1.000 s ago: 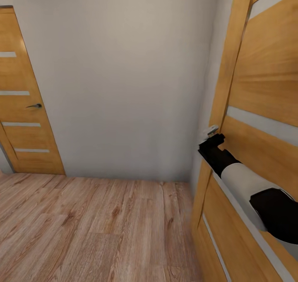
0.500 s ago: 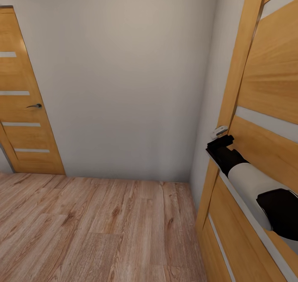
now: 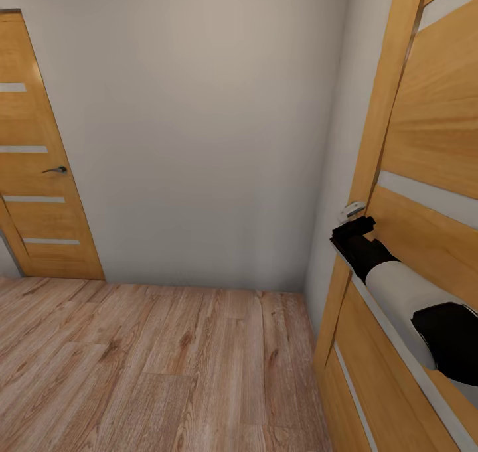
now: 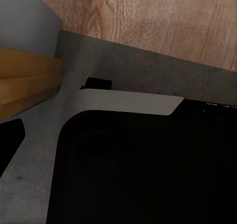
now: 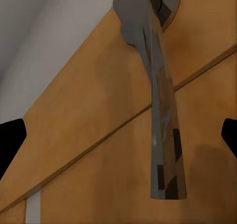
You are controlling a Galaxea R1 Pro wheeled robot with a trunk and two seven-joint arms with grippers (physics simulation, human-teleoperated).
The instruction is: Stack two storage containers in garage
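Cream walls [image 3: 199,107] and light wood-plank flooring [image 3: 153,366] make up a bare hallway corner, with a closed wooden door [image 3: 33,173] at the far left. Nearer, a second wooden door [image 3: 425,173] stands just beside the robot's right arm [image 3: 398,293]. That arm reaches to the door's metal lever handle [image 5: 160,110], and the right gripper [image 5: 118,135] has its fingers spread wide on either side of the lever without touching it. Whether the left gripper is spread or pressed together cannot be told. Neither storage container is in sight. Judging from this, the robot is on its way, opening a door; next the gripper must draw back from the lever.
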